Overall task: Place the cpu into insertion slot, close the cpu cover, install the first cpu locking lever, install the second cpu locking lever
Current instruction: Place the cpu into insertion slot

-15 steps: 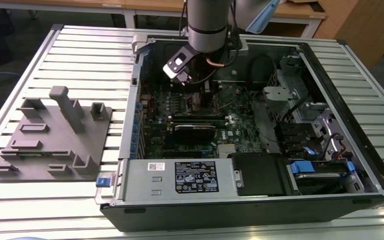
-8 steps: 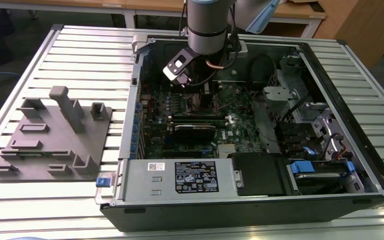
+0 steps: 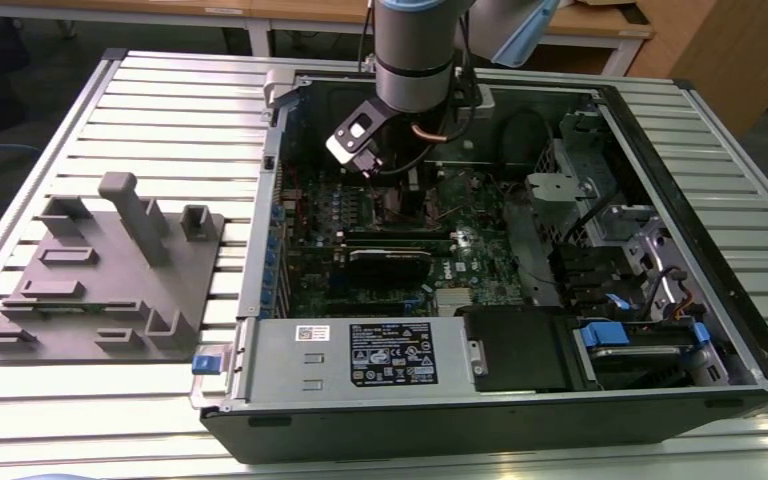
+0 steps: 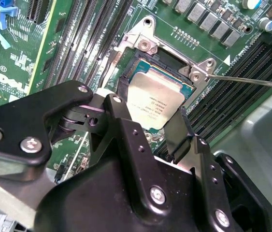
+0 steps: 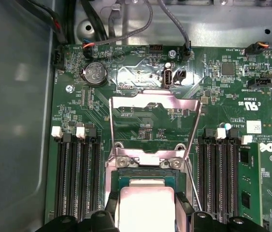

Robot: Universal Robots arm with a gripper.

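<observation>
Second wrist view: our black gripper (image 4: 149, 117), twelve o'clock in the exterior view, clasped the silver-grey square cpu (image 4: 154, 96) at the dark silver-rimmed insertion slot (image 4: 163, 60); silvery windowed cpu cover (image 5: 155, 99) open, locking unstarted.

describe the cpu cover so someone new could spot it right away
In the open computer case, look at the green motherboard, between the two banks of black memory slots. The cpu cover is the thin silvery frame swung open from the edge of the insertion slot, clear of the cpu; alone among its neighbours, it has a big window showing green board.
</observation>
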